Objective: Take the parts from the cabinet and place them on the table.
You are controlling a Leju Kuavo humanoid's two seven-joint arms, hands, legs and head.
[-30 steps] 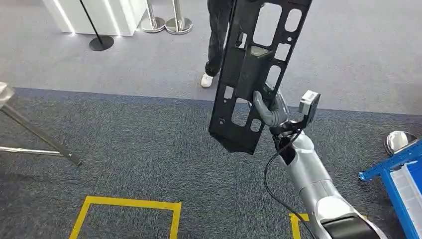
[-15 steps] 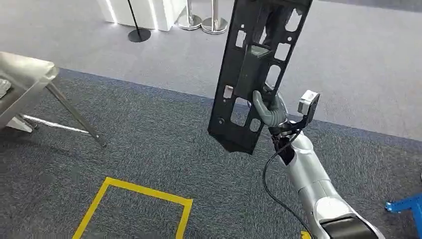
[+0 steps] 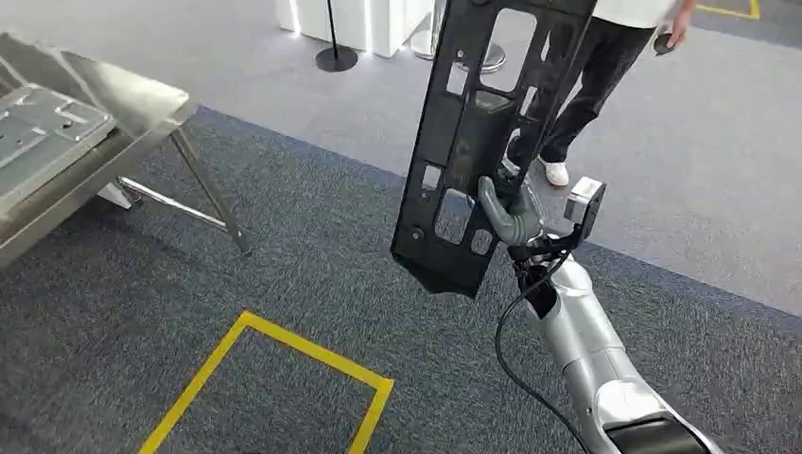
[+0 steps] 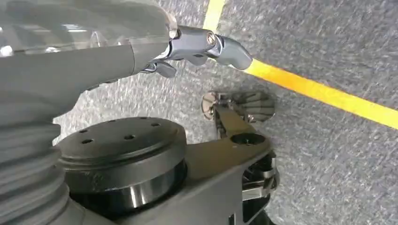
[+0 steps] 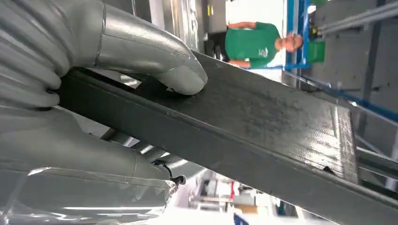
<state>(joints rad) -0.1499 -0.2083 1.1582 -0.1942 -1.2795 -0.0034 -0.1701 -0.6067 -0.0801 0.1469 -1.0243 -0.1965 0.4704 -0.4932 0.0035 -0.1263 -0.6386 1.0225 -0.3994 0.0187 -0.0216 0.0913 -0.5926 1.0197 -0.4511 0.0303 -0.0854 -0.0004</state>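
In the head view, a long black plastic panel point(image 3: 463, 142) with several cut-outs stands nearly upright, its top past the frame's upper edge. My right hand point(image 3: 511, 213) grips it near its lower middle, arm raised in front of me. The right wrist view shows my thumb point(image 5: 155, 61) pressed on the panel's dark flat face point(image 5: 263, 122). At the far left is a steel table point(image 3: 132, 95) with a grey metal part point(image 3: 43, 113) lying on it. My left hand point(image 4: 202, 42) hangs over the carpet with nothing in it, fingers loosely apart.
A person point(image 3: 586, 76) in dark trousers stands behind the panel on the light carpet. Yellow tape point(image 3: 284, 340) marks a square on the dark carpet ahead. A stanchion base point(image 3: 337, 59) and a white counter point(image 3: 369, 19) stand at the back.
The camera has turned: the steel table has come into view at the left, and the person, stanchions and tape square have shifted across the picture. My right hand still holds the panel the same way.
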